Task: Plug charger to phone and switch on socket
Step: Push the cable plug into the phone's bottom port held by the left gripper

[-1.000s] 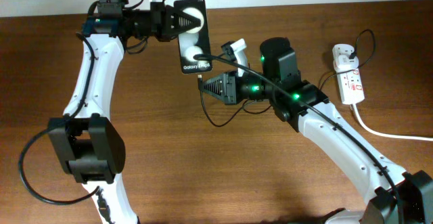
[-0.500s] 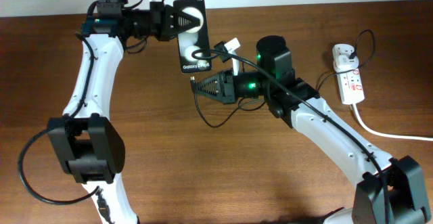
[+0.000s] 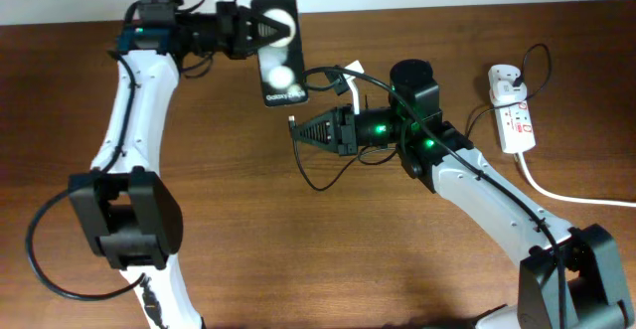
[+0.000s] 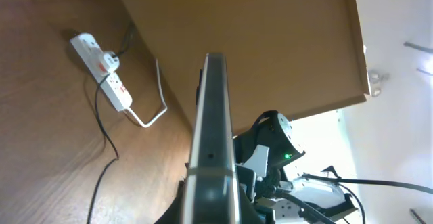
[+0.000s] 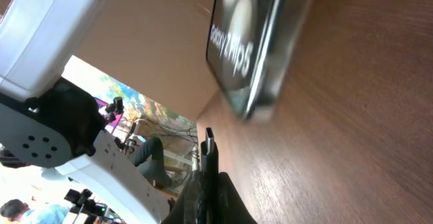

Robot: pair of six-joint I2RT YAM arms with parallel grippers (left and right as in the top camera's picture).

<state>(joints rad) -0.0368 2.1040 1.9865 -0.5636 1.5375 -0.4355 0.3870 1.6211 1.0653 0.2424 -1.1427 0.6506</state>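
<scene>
My left gripper [image 3: 260,33] is shut on the black phone [image 3: 279,51] and holds it above the table at the back; the left wrist view shows the phone edge-on [image 4: 214,116]. My right gripper [image 3: 303,130] is shut on the charger's black plug tip [image 3: 293,122], just below the phone's lower end. In the right wrist view the plug tip [image 5: 209,143] points up at the phone [image 5: 250,41], a short gap apart. The thin black charger cable [image 3: 328,175] hangs in a loop from my right gripper. The white socket strip [image 3: 512,115] lies at the far right.
The socket's thick white cord [image 3: 576,195] runs off the right edge. A white adapter [image 3: 504,78] sits at the strip's far end. The socket also shows in the left wrist view [image 4: 105,72]. The wooden table [image 3: 328,259] ends at a wall behind.
My left gripper has kept the phone nearly still. My right gripper with the plug tip has moved a little and stays just under the phone's lower end.
</scene>
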